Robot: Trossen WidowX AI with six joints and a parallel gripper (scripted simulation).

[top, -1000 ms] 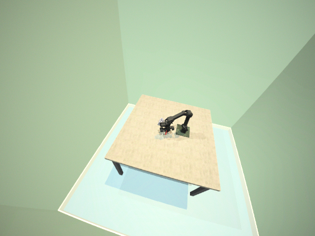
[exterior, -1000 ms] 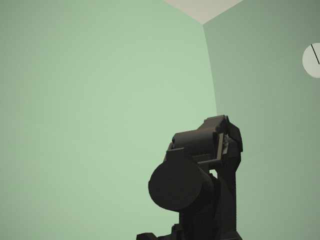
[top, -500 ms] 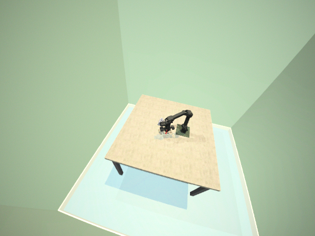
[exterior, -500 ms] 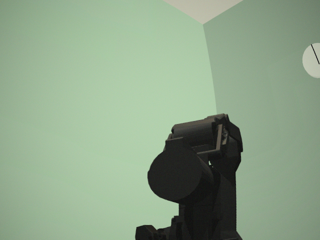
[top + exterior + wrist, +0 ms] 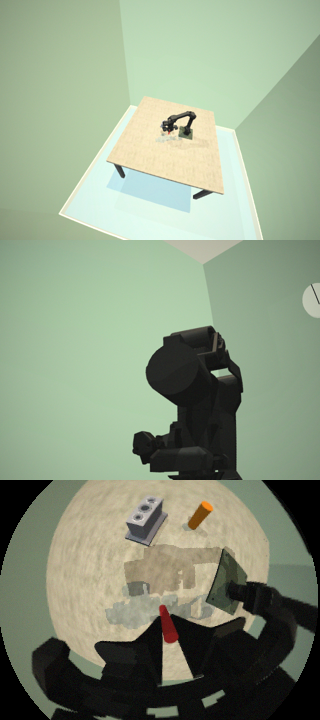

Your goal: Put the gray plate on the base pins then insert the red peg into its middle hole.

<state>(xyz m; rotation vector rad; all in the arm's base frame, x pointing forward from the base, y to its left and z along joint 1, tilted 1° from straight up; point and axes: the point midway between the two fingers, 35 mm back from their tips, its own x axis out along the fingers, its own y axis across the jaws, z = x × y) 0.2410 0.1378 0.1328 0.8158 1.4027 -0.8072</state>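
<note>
Black parallel-jaw gripper (image 5: pixel 169 131) (image 5: pixel 166 618) has the slim red cylindrical peg (image 5: pixel 169 132) (image 5: pixel 169 625) clamped, well apart from the gray block-shaped base assembly (image 5: pixel 145 521). Probably light, stiff, maybe slippery; mid-to-upper shaft grip seems best, leaving the lower end free for insertion.

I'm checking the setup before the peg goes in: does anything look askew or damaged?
Nothing stands out as damaged. The red peg leans in the wrist view, held between the closed fingers of the end effector.
</note>
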